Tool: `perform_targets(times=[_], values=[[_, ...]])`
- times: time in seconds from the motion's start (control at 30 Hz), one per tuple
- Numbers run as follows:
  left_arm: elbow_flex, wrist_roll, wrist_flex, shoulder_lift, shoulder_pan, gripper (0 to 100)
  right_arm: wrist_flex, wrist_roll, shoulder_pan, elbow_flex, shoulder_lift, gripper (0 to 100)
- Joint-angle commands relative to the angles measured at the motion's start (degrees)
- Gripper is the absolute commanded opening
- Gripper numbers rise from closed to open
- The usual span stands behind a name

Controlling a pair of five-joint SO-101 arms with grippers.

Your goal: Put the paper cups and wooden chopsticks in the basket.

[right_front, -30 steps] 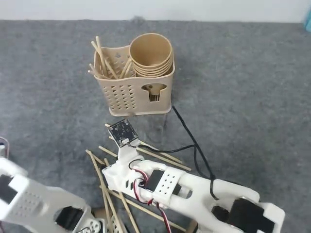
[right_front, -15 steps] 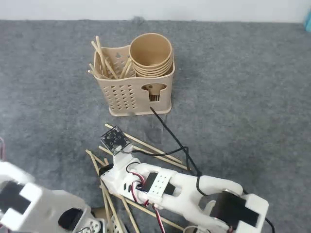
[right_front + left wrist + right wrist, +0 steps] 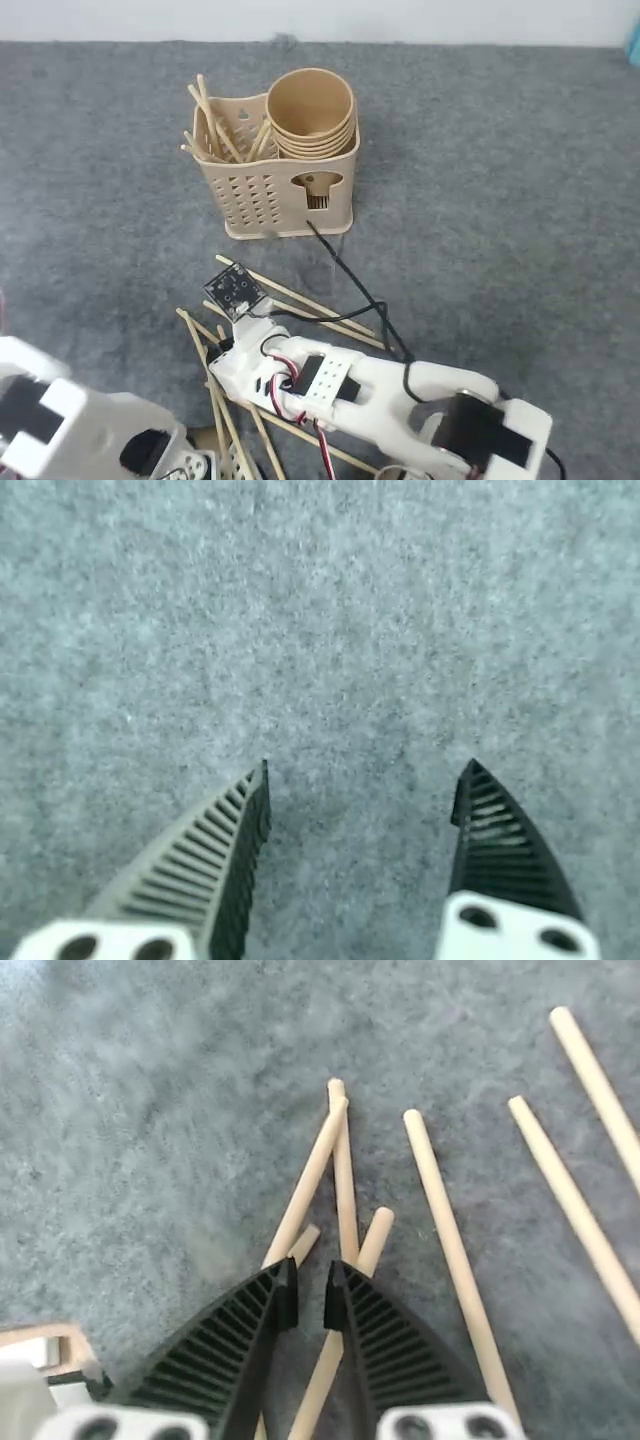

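The paper cups (image 3: 312,105) sit stacked in one side of the basket (image 3: 275,195) with several sticks standing beside them, so what remains is the loose chopsticks (image 3: 345,1175) lying crossed on the grey mat (image 3: 500,200) by the arms. The right gripper (image 3: 312,1270) is low over that pile, its jaws pressed almost together with a stick end lying beneath them. It isn't holding one yet, and the next move would be getting its fingers around a stick and closing on it. The left gripper (image 3: 367,770) hangs spread wide over bare mat.
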Motion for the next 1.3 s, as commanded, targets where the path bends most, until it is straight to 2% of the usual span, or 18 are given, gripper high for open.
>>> perform_targets(times=[0.0, 0.13, 0.3, 0.5, 0.73, 0.83, 0.93, 1.1, 1.27], values=[[-2.2, 0.5, 0.1, -3.3, 0.2, 28, 6.7, 1.1, -0.5, -1.7, -8.5, 7.7], [-2.1, 0.5, 0.0, -3.3, 0.3, 28, 9.1, 1.1, 0.2, -1.8, -10.0, 7.7], [-2.3, 0.5, 0.0, -3.3, 0.3, 28, 9.0, 5.5, 0.7, -4.7, -2.8, 7.7], [-2.2, 0.5, 0.0, -3.3, 0.3, 28, 9.5, 5.7, 0.7, -9.7, 5.7, 7.7], [-2.0, 0.5, 0.3, -3.3, 0.3, 28, 9.1, 5.8, 0.7, -10.2, 6.6, 7.7], [-2.0, 0.5, 0.3, -3.1, 0.3, 28, 9.0, 5.7, 0.7, -10.2, 6.7, 6.6], [-1.9, 0.5, 0.4, -3.1, 0.3, 28, 9.0, 5.7, 1.2, -10.2, 6.7, 0.2], [-1.9, 0.5, 0.4, -3.3, 0.4, 28, 10.4, 6.0, 2.6, -10.1, 5.0, 0.8], [-2.0, 0.4, 2.6, -3.3, 2.1, 28, 20.5, 6.0, 2.6, -9.8, -6.2, 0.7]])
